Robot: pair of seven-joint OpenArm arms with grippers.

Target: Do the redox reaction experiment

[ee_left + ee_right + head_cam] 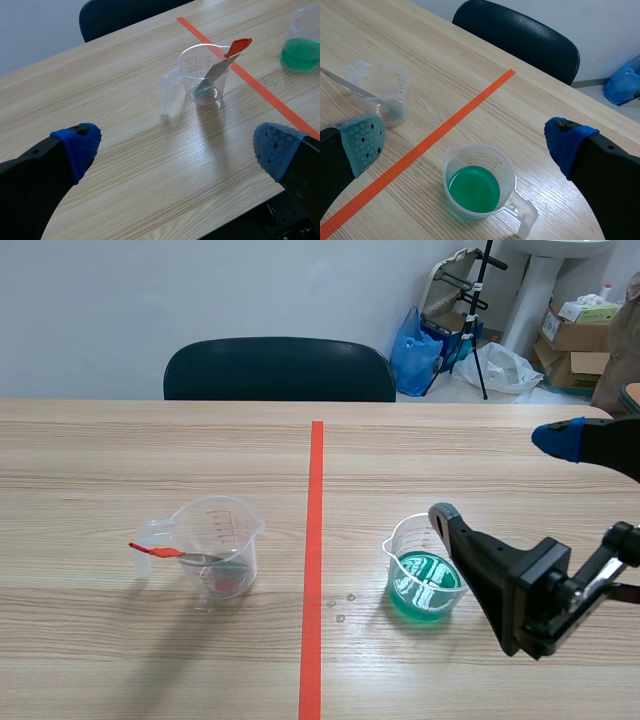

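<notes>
A clear measuring cup (423, 580) stands upright, partly filled with green liquid. At its 9 o'clock, well apart, a second clear cup (215, 555) holds a leaning metal spatula (155, 551), its orange-red handle pointing to 9 o'clock.

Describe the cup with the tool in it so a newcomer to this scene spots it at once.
Find the orange-red tape line down the middle of the table. To its left in the scene view stands a clear measuring cup. Unlike the cup across the line, which holds green liquid, it has an orange-handled metal tool leaning in it.
</notes>
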